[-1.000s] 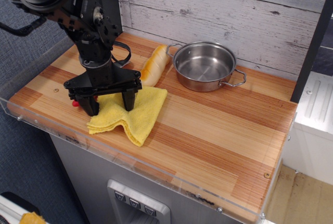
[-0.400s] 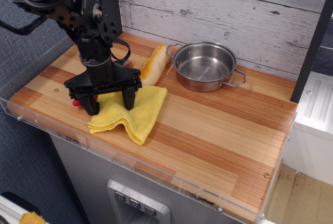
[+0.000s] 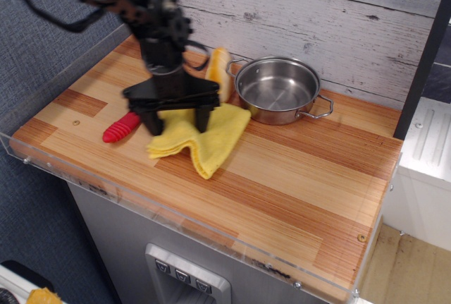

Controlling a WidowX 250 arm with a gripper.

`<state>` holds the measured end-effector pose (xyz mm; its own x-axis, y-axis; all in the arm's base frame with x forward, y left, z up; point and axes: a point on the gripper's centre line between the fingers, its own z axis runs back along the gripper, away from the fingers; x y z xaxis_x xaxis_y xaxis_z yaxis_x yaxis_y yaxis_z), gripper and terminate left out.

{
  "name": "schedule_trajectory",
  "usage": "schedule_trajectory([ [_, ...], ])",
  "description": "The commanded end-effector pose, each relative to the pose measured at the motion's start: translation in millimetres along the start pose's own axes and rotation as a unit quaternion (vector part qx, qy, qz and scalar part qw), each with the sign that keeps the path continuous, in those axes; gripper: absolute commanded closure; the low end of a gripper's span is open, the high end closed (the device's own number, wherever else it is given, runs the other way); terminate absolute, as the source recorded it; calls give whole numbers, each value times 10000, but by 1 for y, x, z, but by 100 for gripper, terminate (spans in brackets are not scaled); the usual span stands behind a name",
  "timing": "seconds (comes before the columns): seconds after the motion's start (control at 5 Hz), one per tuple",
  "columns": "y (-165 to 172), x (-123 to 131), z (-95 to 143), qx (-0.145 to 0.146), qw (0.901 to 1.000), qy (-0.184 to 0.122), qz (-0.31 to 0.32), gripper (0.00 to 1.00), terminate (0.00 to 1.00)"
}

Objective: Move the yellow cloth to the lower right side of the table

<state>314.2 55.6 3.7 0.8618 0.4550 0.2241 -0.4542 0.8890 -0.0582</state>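
Now the gripper [image 3: 177, 122] stands spread wide over the yellow cloth [image 3: 204, 137], both fingertips pressing into it; the cloth lies mid-worktop [image 3: 303, 177], beside the steel pan [image 3: 276, 89].

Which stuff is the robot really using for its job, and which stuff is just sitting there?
For the job:
- gripper, its fingers on the cloth
- yellow cloth
- table, where the cloth goes lower right

Just lying about:
- steel pan
- bread loaf, partly behind the arm
- red handle
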Motion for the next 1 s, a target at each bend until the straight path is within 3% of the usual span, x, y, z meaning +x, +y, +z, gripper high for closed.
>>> schedule_trajectory([
  [0.0, -87, -51, -18, -25, 9846, 392, -1705, 0, 0],
  [0.4, -113, -74, -22, -120, 9691, 619, -2384, 0, 0],
  [0.8, -108, -74, -20, -103, 9682, 597, -2428, 0, 0],
])
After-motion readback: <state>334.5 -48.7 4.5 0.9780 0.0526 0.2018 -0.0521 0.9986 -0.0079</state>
